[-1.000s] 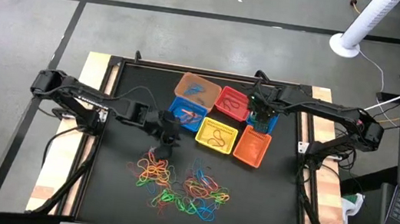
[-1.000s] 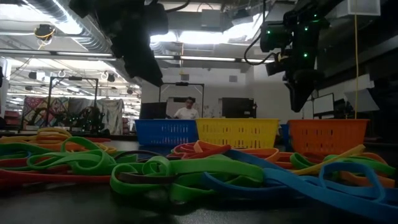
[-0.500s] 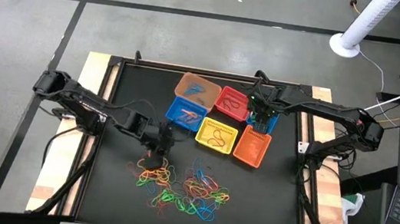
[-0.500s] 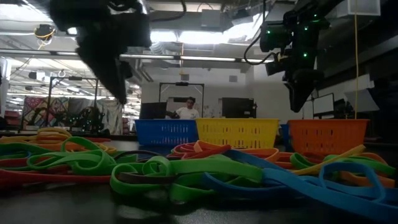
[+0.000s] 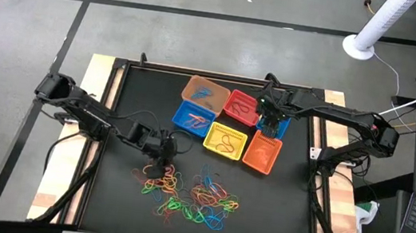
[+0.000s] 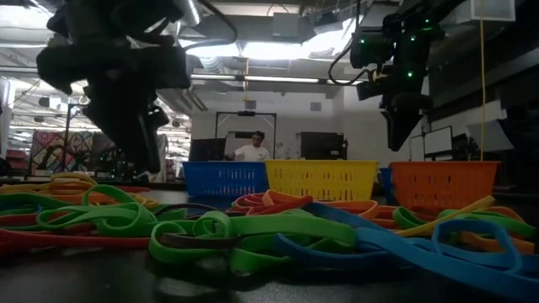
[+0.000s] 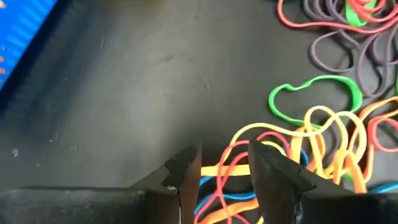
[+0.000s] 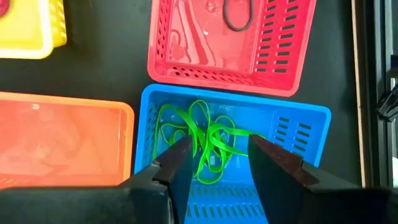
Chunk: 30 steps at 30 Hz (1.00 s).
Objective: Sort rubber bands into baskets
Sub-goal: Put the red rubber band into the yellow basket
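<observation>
Left wrist view: left hand (image 7: 225,167) gapes empty over tangled rubber bands (image 7: 323,134).

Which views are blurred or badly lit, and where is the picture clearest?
Low view: the near rubber bands are soft, the left gripper is a dark backlit shape, and the ceiling lights glare. Left wrist view: the fingers look soft. Right wrist view: clearest, with green bands crisp in the blue basket.
</observation>
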Motion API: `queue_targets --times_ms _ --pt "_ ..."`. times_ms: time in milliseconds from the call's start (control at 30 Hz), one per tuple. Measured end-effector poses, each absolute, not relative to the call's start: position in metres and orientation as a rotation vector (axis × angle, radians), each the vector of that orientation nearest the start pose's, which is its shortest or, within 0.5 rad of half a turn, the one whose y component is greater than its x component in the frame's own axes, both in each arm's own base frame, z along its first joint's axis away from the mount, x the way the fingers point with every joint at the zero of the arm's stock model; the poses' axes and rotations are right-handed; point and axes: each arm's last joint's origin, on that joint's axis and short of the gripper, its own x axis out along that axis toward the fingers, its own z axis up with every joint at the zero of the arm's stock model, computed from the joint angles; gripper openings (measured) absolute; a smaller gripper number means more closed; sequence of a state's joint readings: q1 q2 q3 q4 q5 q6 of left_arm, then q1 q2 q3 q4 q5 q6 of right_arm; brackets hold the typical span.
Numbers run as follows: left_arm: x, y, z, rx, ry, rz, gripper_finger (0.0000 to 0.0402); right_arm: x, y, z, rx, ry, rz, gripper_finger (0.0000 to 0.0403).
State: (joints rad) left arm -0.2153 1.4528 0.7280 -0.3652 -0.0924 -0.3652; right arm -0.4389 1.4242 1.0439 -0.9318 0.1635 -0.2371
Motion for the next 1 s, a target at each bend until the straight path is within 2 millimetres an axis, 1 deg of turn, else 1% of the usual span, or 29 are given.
queue_targets --times_ms 133,300,467,800,1000 --pt "0.247 -0.051 0.157 -0.155 1.103 0.092 0.0129 0.230 -0.113 0.236 -0.014 1.366 -0.352 0.0156" --pt "0.242 -0.050 0.147 -0.156 1.084 0.095 0.0129 0.230 -0.113 0.236 -0.014 1.366 -0.353 0.0156" --pt "0.240 -0.049 0.144 -0.141 1.090 0.091 0.0129 0.230 -0.113 0.236 -0.014 1.366 -0.352 0.0156" --pt "0.245 -0.050 0.144 -0.073 1.045 0.045 0.0129 0.230 -0.113 0.236 -0.013 1.366 -0.353 0.0156" --pt "0.248 -0.052 0.133 -0.056 1.080 0.030 0.0129 0.230 -0.113 0.236 -0.013 1.367 -0.352 0.0156"
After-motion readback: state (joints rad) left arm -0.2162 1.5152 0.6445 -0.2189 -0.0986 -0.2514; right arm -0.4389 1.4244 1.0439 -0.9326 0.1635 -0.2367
